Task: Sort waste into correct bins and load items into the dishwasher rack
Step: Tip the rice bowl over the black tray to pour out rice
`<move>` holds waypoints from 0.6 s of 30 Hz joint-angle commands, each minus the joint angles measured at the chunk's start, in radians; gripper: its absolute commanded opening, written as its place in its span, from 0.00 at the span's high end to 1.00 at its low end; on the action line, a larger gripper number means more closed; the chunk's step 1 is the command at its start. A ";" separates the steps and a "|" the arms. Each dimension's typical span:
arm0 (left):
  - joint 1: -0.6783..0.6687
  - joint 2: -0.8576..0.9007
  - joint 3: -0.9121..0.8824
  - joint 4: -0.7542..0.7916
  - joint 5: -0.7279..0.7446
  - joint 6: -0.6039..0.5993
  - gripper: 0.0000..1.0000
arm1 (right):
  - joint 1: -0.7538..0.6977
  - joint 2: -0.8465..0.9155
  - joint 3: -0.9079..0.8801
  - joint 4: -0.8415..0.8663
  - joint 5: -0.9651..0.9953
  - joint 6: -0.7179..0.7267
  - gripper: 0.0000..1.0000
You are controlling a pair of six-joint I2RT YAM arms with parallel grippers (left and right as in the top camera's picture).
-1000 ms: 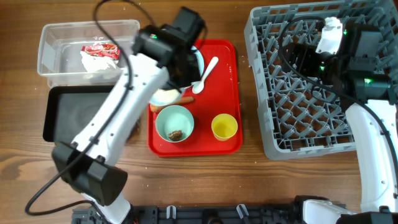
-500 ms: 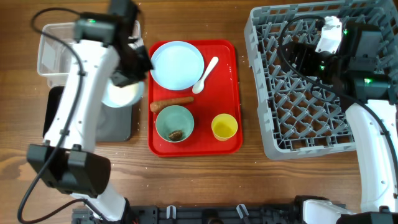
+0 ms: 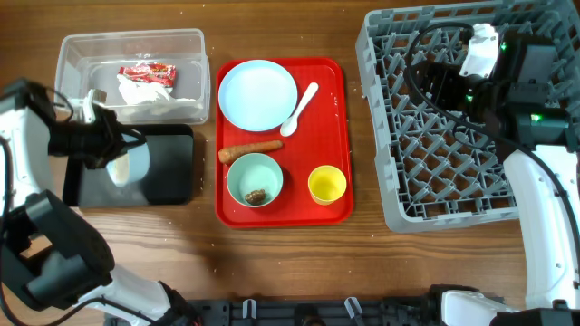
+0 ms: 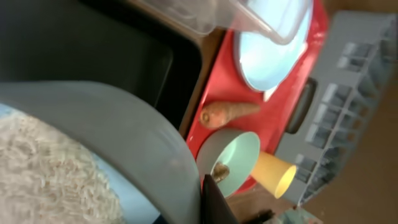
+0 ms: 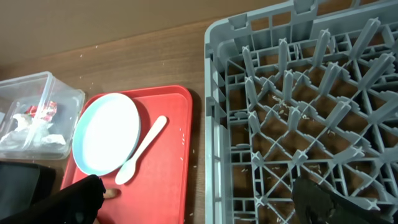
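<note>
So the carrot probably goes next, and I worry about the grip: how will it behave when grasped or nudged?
The carrot looks solid, so probably stiff, not floppy. Round and tapered, it may roll in a curve on the smooth red tray if nudged. Its thin tip could slip from a grip; the thicker end seems safer.

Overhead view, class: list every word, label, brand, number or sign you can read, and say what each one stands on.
On the red snack wrapper in the clear tub: white print, too small and blurred to read.
Nothing else in any view shows lettering, numbers or signs.
</note>
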 commanded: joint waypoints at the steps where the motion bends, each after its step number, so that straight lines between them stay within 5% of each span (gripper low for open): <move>1: 0.097 -0.005 -0.140 0.073 0.216 0.151 0.96 | 0.004 0.008 0.021 0.001 0.005 0.004 0.00; 8: 0.251 0.007 -0.213 0.146 0.377 0.157 0.96 | 0.004 0.008 0.021 0.001 0.005 0.005 0.00; 18: 0.329 0.011 -0.212 0.042 0.686 0.048 0.96 | 0.004 0.008 0.021 -0.035 0.005 0.004 0.00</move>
